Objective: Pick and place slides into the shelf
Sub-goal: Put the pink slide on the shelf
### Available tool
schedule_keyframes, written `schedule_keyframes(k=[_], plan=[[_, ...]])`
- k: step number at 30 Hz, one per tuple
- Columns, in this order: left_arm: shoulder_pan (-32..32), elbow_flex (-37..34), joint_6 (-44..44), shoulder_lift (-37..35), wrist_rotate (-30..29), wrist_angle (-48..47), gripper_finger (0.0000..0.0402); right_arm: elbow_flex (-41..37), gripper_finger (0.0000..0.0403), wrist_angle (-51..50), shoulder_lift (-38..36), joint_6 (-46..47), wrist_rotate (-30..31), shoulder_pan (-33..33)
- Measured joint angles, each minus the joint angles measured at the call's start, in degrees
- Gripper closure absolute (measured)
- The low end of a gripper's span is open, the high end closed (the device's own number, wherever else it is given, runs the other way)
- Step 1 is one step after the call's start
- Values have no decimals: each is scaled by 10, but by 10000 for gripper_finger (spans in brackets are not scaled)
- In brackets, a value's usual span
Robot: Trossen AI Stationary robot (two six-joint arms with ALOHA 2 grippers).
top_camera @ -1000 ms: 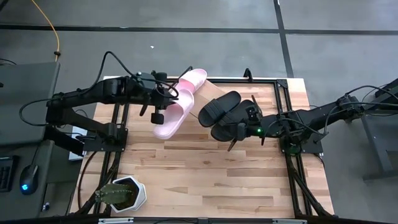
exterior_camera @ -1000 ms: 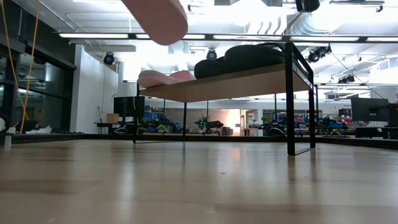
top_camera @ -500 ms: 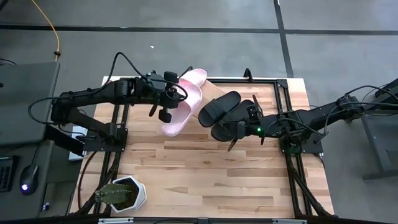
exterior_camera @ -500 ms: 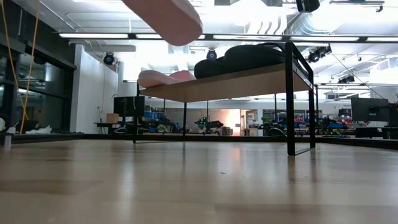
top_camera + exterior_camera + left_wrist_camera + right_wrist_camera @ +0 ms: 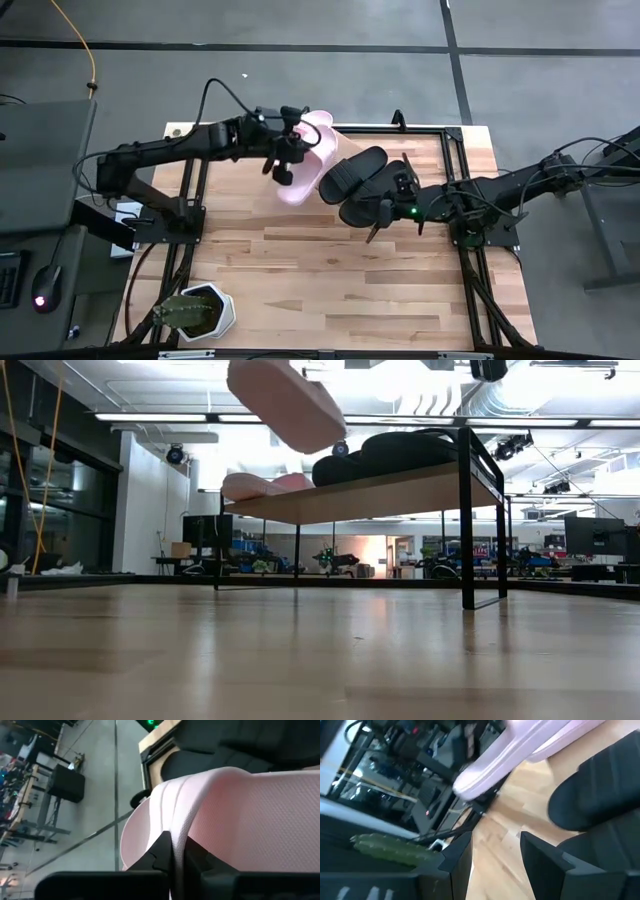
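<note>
The left gripper (image 5: pixel 283 158) has its fingers pinched tight on the wide strap of a pale pink foam slide (image 5: pixel 303 172), and the left wrist view shows it plainly: the two dark fingertips (image 5: pixel 165 851) squeeze the ribbed strap flat between them. The slide hangs in the air, just beside the slanted light wood shelf on its thin black wire frame (image 5: pixel 345 146); in the low view it floats tilted, toe down, above the shelf's near edge. It looks light and springy, a one-piece moulded sandal that bends under the pinch, so the strap is the sensible place to take it, though a single pinch point lets the sole swing and twist. I judge the risk is the toe catching the shelf's front edge.

On the shelf already: another pale pink slide (image 5: pixel 322 124) at the far left end and two black rubber slides (image 5: pixel 355 170) lying side by side. The right gripper (image 5: pixel 383 212) sits at the black pair's near end, fingers spread apart in the right wrist view with nothing between them. A small potted cactus in a white pot (image 5: pixel 195 311) stands well apart at the wooden tabletop's (image 5: pixel 330 280) near corner.
</note>
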Motion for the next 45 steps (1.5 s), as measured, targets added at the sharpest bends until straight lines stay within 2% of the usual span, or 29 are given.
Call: schedule_keyframes(k=[8,12,18,25,34,41,45], plan=[[50,0,-23,18,40,56,386,0,244,4,0,-12,-99,-22],[64,1,-29,23,80,76,397,0,244,4,0,-13,-121,-32],[63,0,-1,33,89,59,385,0,244,14,0,-6,-120,-50],[75,0,48,56,117,78,394,0,244,57,0,-9,-76,-66],[101,0,51,86,144,87,385,0,244,89,0,-5,-67,-72],[109,0,56,104,162,101,398,0,244,90,0,-3,-65,-72],[108,0,63,112,162,107,387,0,244,90,0,-3,-65,-71]])
